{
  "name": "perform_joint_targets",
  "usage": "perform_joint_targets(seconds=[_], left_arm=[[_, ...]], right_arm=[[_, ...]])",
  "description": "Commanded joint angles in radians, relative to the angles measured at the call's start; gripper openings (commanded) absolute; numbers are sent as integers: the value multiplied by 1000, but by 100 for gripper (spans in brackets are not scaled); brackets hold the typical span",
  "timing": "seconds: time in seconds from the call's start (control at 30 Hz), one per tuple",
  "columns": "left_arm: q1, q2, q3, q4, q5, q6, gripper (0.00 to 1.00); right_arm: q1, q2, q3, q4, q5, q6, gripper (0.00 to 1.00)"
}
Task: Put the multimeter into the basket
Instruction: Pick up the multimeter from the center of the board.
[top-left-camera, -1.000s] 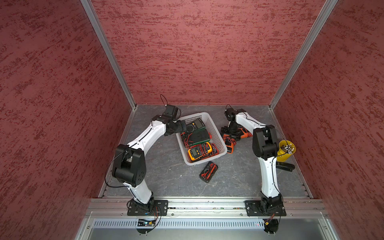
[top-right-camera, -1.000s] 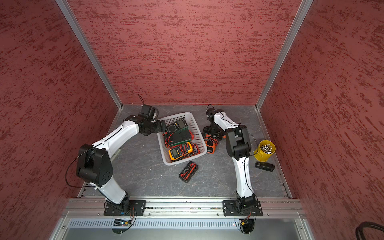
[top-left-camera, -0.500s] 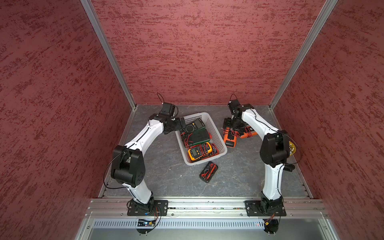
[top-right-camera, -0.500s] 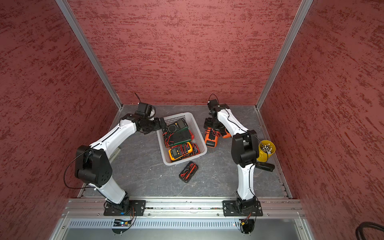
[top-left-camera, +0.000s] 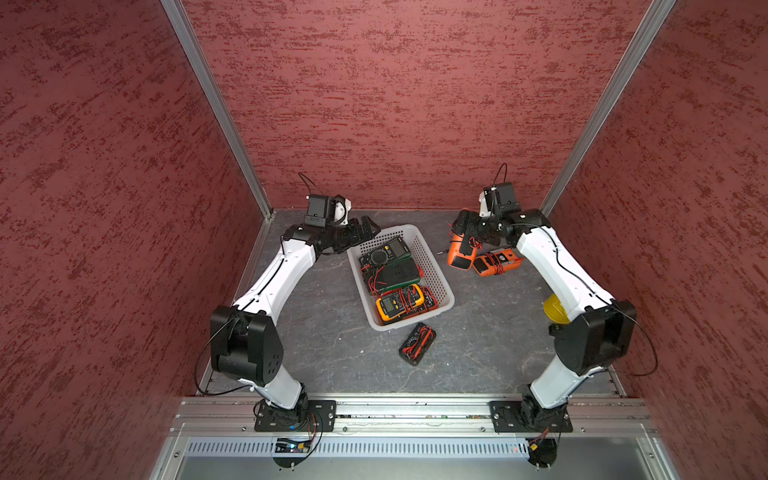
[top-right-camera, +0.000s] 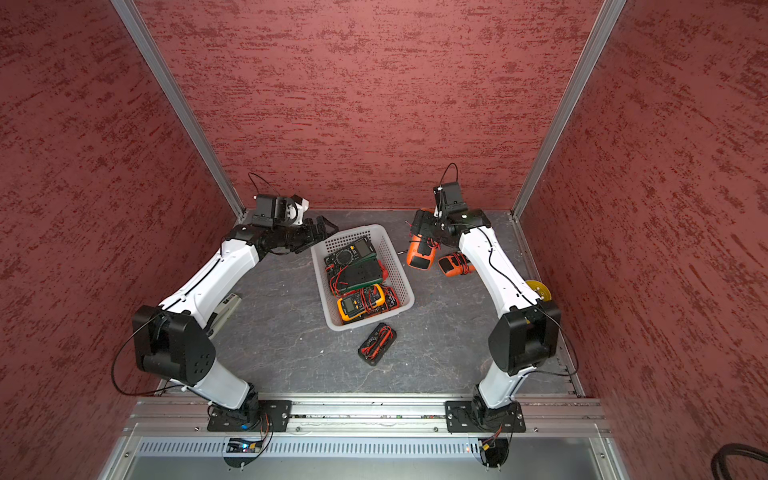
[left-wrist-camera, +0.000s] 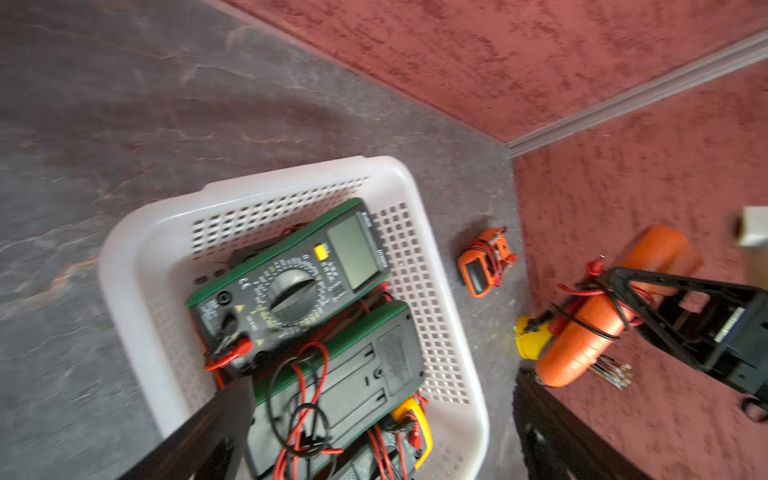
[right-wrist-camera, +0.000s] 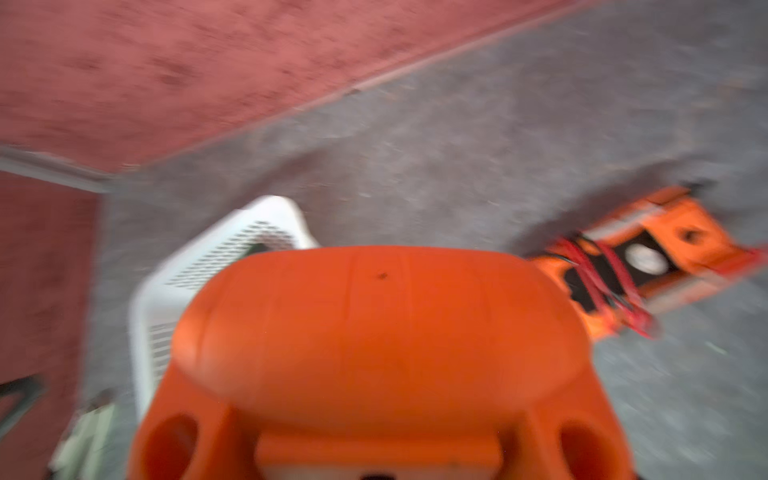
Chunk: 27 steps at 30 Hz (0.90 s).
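My right gripper (top-left-camera: 468, 233) is shut on an orange multimeter (top-left-camera: 460, 250), which hangs tilted above the table just right of the white perforated basket (top-left-camera: 434, 266). In the right wrist view the orange multimeter (right-wrist-camera: 374, 332) fills the foreground and hides the fingers, with the basket (right-wrist-camera: 232, 253) beyond it. In the left wrist view the held multimeter (left-wrist-camera: 590, 336) hangs beside the basket (left-wrist-camera: 137, 237). My left gripper (top-left-camera: 365, 230) stands open and holds nothing at the basket's far left corner, and in its own view the left gripper (left-wrist-camera: 382, 378) looks down into the basket.
In the basket lie two green multimeters (top-left-camera: 388, 266) and a yellow one (top-left-camera: 399, 303). A second orange multimeter (top-left-camera: 496, 264) lies on the table under the right arm. A black multimeter (top-left-camera: 417, 344) lies in front of the basket. A yellow cup (top-left-camera: 555, 309) stands at the right.
The right arm has stretched out and lifted the orange multimeter off the table beside the other orange one. The left gripper has risen by the basket's far left corner.
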Motion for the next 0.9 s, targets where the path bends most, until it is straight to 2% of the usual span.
perform_joint_targets(seconds=[0.0,0.2,0.3,0.5,0.87], left_arm=[[10,-24,13,120,195,13,100],[6,-1,60,162,472,87,100],[-3,-4,75,150,548,139,100],[-24,19,105,131,630,209,100],[-67,89,172,143,694,199,100]], right_arm=[[4,-30,-5,324,-293,47,29],[12,-5,-32,612,-576,137,30],[24,10,-37,726,-667,180,30],[49,37,-63,984,-789,320,31],[108,79,-28,1075,-848,389,31]])
